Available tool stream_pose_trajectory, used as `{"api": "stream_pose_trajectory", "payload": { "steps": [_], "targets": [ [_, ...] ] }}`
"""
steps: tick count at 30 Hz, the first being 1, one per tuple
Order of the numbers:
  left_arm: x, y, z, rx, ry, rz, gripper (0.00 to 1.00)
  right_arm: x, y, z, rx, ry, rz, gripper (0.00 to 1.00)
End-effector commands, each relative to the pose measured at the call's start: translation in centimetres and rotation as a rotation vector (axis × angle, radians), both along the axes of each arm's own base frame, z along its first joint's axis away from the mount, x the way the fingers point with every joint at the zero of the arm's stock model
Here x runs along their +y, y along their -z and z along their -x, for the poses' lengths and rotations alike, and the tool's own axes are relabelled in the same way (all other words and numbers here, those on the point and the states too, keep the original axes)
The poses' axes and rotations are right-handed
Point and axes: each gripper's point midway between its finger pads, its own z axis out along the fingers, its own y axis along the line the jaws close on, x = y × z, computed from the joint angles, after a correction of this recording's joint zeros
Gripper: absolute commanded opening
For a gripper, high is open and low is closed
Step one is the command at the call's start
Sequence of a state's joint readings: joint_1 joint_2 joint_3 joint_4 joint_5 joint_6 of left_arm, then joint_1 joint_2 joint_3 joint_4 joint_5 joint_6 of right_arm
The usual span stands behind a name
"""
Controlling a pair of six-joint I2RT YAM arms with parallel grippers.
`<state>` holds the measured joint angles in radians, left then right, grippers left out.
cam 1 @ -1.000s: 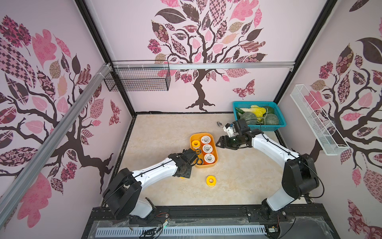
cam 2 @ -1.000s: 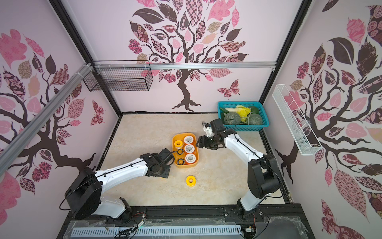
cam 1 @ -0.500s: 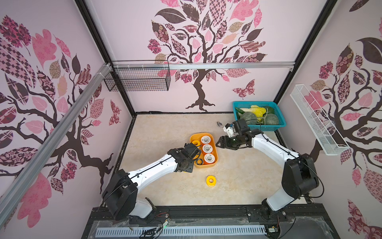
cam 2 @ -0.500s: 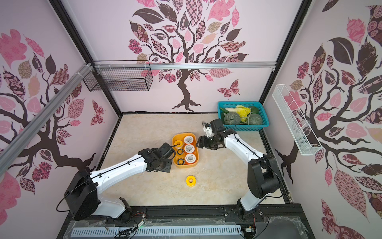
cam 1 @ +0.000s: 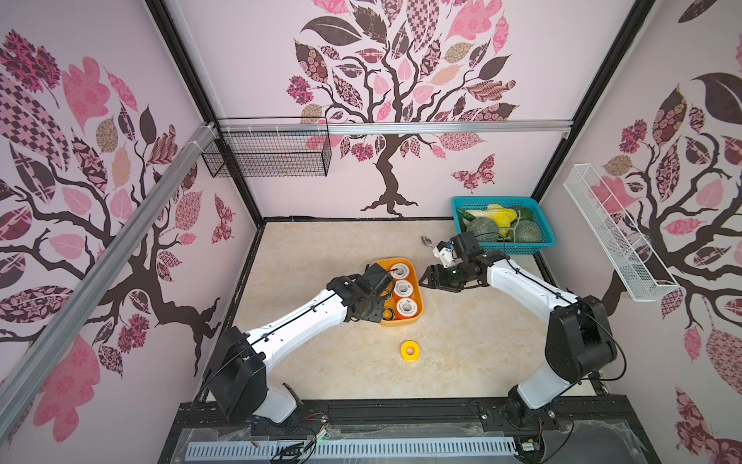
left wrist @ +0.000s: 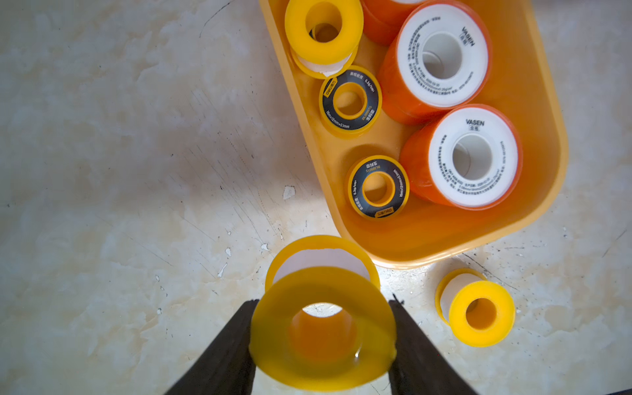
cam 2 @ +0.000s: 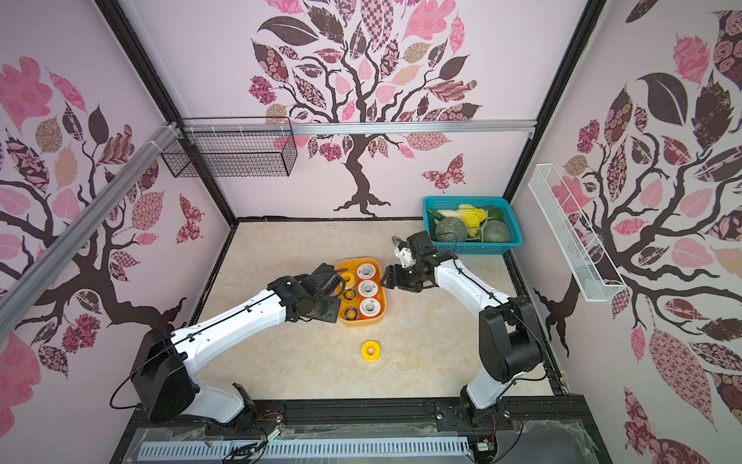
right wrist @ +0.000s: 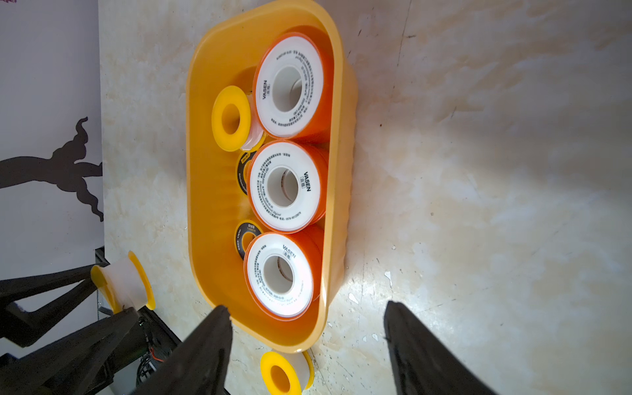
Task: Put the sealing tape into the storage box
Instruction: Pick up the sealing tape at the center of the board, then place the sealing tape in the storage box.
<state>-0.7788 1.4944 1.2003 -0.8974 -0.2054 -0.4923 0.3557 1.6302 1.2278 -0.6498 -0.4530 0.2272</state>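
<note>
Showing yellow spool (left wrist: 321, 287) wound white.

**VASEN brand and size prints on the boxed rolls**

The brand "VASEN" is printed in dark letters on the white faces of the orange rolls (left wrist: 473, 157) lying in the storage box (left wrist: 444, 239). In the right wrist view it is read on all three orange rolls (right wrist: 285, 186). Small Chinese characters are set under the brand, and the fine print ringing each face is too small to be read. On the black rolls (left wrist: 378, 187), "15m×12mm×0.1mm" and "0.3g/cm³" are printed in white. In both top views the storage box (cam 1: 401, 321) (cam 2: 361, 321) is found just below the centre of the frame, and no lettering can be made out there.
</note>
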Motion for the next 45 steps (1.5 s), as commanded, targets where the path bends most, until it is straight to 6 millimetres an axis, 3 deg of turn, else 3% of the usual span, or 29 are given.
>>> {"api": "stream_pose_trajectory", "payload": {
  "steps": [1, 8, 19, 31, 45],
  "targets": [
    [-0.7, -0.4, -1.0, -0.009, 0.028, -0.017, 0.59, -0.2, 0.2, -0.2, 0.004, 0.005, 0.005, 0.75],
    [-2.3, -0.7, -3.0, -0.011, 0.055, -0.030, 0.59, -0.2, 0.7, -0.1, 0.012, 0.002, 0.011, 0.75],
    [-4.0, 0.8, -5.7, 0.047, 0.079, -0.027, 0.59, -0.3, 1.4, 0.0, 0.027, -0.004, 0.020, 0.75],
    [-4.4, 3.5, -7.7, 0.124, 0.080, -0.029, 0.58, 0.2, 2.7, 0.2, 0.071, -0.023, 0.002, 0.75],
    [-4.2, 5.2, -9.2, 0.138, 0.074, -0.079, 0.58, 0.3, 3.3, 0.4, 0.093, -0.034, 0.004, 0.75]
  ]
}}
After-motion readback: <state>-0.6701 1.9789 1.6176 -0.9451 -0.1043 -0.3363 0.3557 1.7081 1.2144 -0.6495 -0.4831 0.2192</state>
